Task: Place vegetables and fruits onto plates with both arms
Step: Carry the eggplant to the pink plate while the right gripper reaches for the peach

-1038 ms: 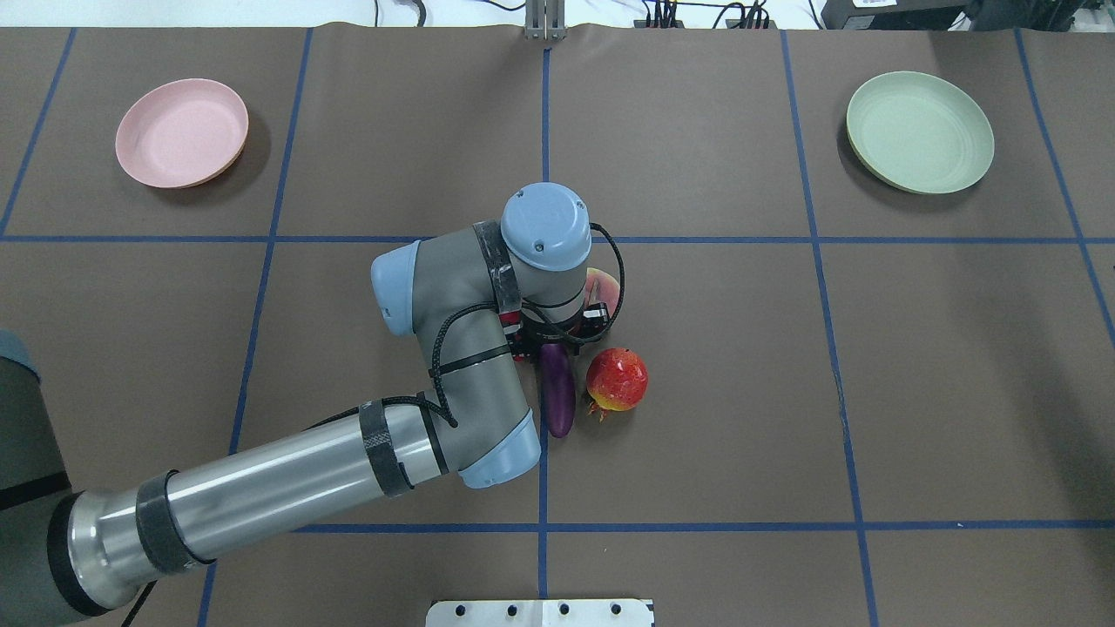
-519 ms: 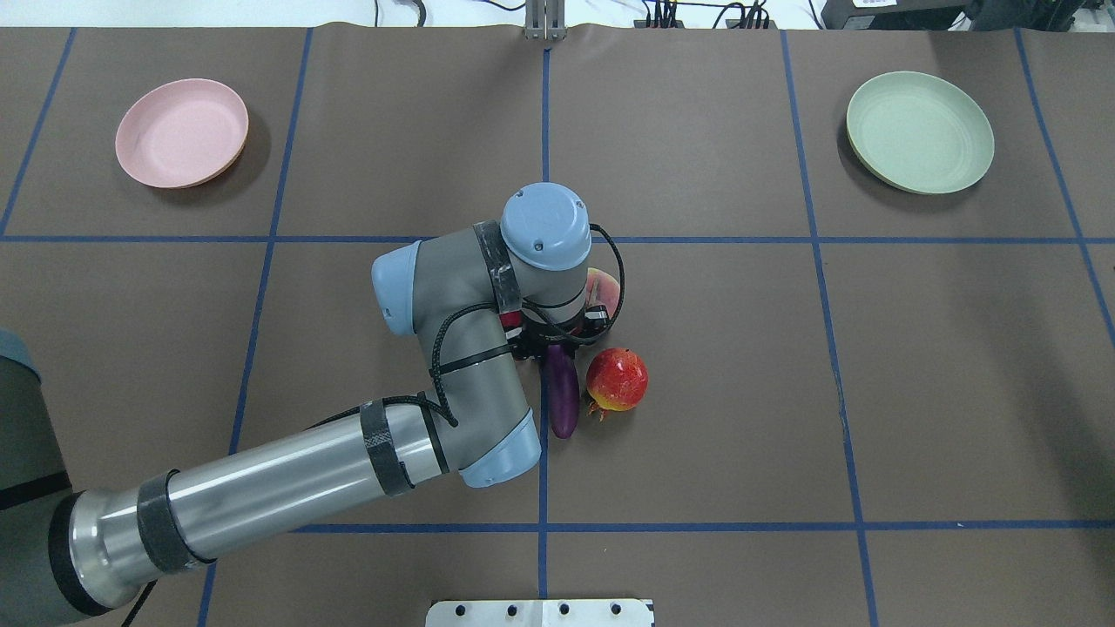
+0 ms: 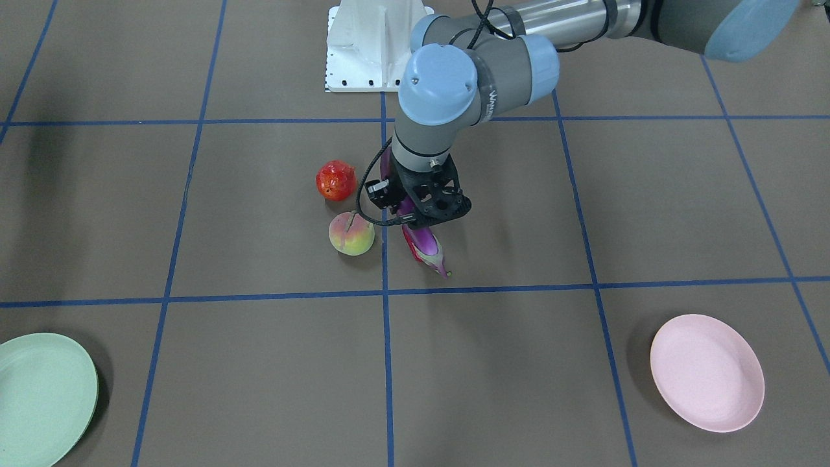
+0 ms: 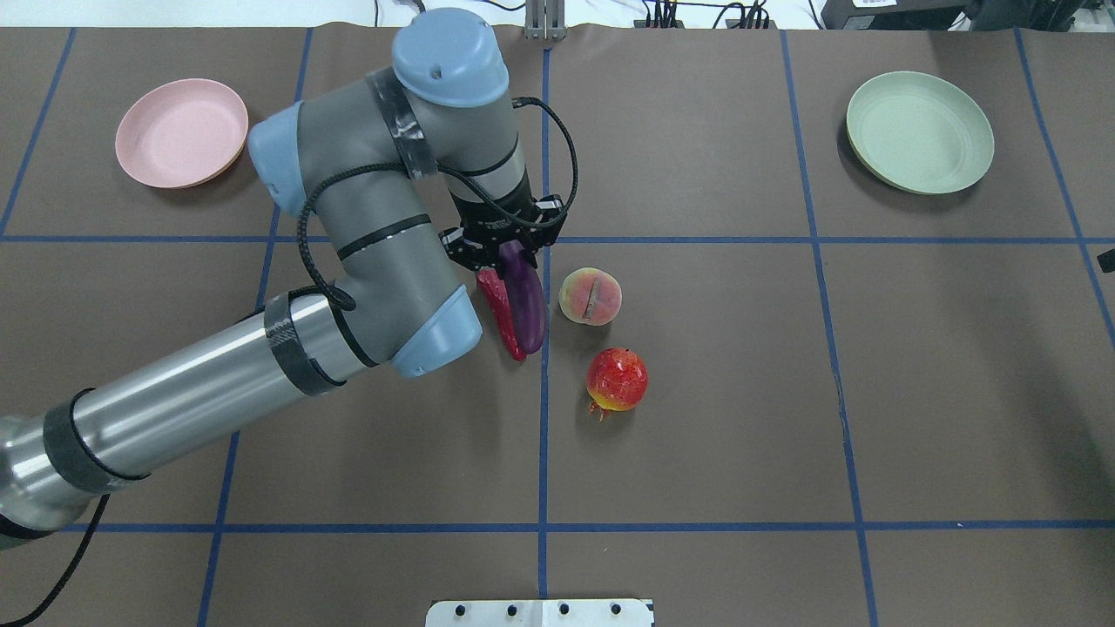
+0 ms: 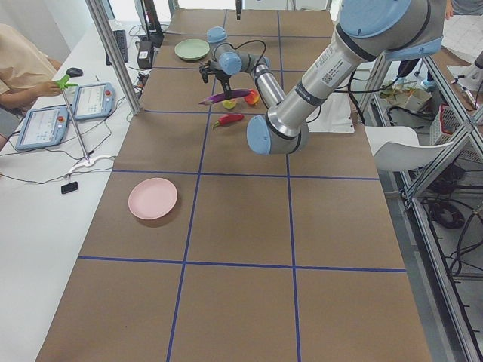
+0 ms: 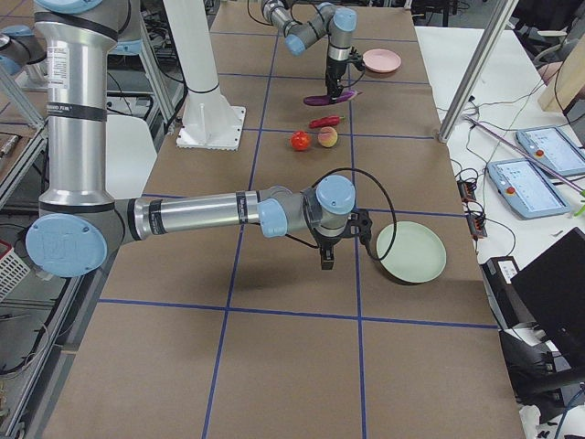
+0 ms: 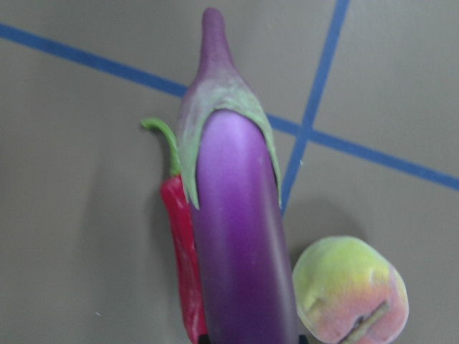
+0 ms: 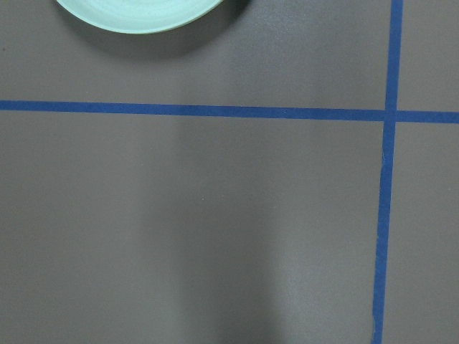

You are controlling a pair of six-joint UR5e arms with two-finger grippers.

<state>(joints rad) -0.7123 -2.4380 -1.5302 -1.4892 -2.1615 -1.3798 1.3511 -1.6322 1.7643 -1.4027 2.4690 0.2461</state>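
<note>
My left gripper is shut on the purple eggplant and holds it above the table, cap end away from the robot. In the left wrist view the eggplant fills the middle. The red chili pepper lies on the table just under it. To its right sit the peach and the red-orange fruit. The pink plate is far left, the green plate far right. My right gripper hovers near the green plate; it is open and empty.
Brown table cover with blue tape grid lines. The white base pedestal stands at the robot's side. A person sits at a side desk with tablets. The right wrist view shows the green plate's rim and bare table.
My left arm has risen and swung toward the far left with the eggplant in its grip. The chili and the whole peach have come into sight. The red-orange fruit has not moved.
</note>
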